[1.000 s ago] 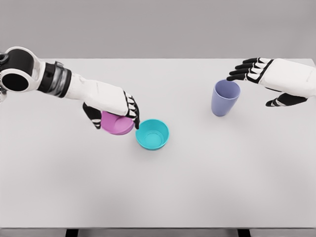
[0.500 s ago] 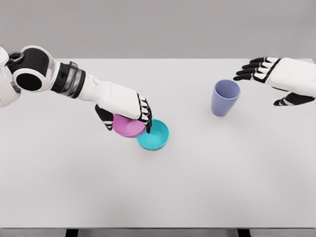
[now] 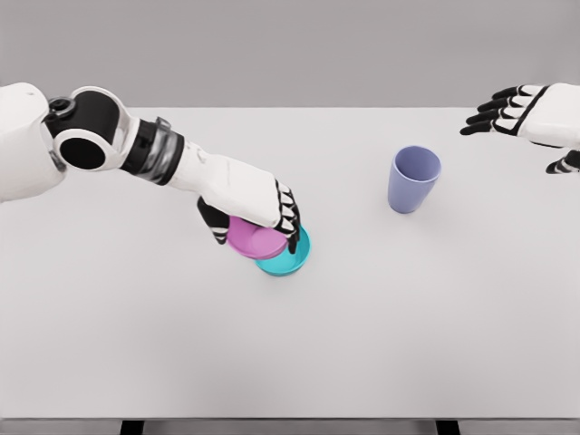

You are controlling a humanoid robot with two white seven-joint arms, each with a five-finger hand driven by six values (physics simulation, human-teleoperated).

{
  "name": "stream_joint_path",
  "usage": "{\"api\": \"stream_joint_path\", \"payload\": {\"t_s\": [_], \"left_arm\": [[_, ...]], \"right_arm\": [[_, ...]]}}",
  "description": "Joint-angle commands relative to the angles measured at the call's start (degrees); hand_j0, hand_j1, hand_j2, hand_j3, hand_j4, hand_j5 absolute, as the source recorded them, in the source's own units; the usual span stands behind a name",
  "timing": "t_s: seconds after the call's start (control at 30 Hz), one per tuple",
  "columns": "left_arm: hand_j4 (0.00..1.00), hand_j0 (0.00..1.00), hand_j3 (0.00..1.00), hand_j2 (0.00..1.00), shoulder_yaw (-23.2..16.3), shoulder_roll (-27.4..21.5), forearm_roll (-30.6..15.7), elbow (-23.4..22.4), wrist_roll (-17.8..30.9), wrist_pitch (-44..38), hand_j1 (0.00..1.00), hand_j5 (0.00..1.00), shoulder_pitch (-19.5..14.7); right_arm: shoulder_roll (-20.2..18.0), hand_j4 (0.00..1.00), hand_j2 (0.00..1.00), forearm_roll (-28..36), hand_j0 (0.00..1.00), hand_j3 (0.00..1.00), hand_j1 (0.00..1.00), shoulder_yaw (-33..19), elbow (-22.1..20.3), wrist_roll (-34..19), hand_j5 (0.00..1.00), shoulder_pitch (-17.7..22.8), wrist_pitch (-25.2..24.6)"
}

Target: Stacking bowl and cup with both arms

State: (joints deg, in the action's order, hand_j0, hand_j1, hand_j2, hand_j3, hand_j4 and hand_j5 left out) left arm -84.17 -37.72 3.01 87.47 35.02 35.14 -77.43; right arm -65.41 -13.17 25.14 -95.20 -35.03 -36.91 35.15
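Note:
My left hand (image 3: 256, 223) is shut on a pink bowl (image 3: 255, 242), holding it tilted over the left part of a teal bowl (image 3: 292, 257) near the table's middle. The pink bowl overlaps the teal one; whether it touches is unclear. A lavender cup (image 3: 413, 179) stands upright at the right, with nothing in it. My right hand (image 3: 521, 113) hangs open at the far right edge, well clear of the cup, up and to its right.
The white table (image 3: 381, 317) stretches wide in front of the bowls. Its far edge runs just behind my right hand, and its near edge lies along the bottom of the view.
My left hand has carried the pink bowl rightward, from beside the teal bowl to over it. My right hand has drawn back from the cup toward the right edge.

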Motion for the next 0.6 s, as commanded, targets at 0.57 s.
{"api": "stream_joint_path", "payload": {"t_s": [0.57], "left_arm": [[0.78,0.78,0.78,0.78,-0.47,3.97,0.59,-0.81,-0.02,-0.14,0.78,0.78,0.18]], "right_arm": [[15.22,1.00,1.00,-8.10,1.00,1.00,1.00,9.22,9.07,0.03,1.00,-8.96,-0.15]]}}
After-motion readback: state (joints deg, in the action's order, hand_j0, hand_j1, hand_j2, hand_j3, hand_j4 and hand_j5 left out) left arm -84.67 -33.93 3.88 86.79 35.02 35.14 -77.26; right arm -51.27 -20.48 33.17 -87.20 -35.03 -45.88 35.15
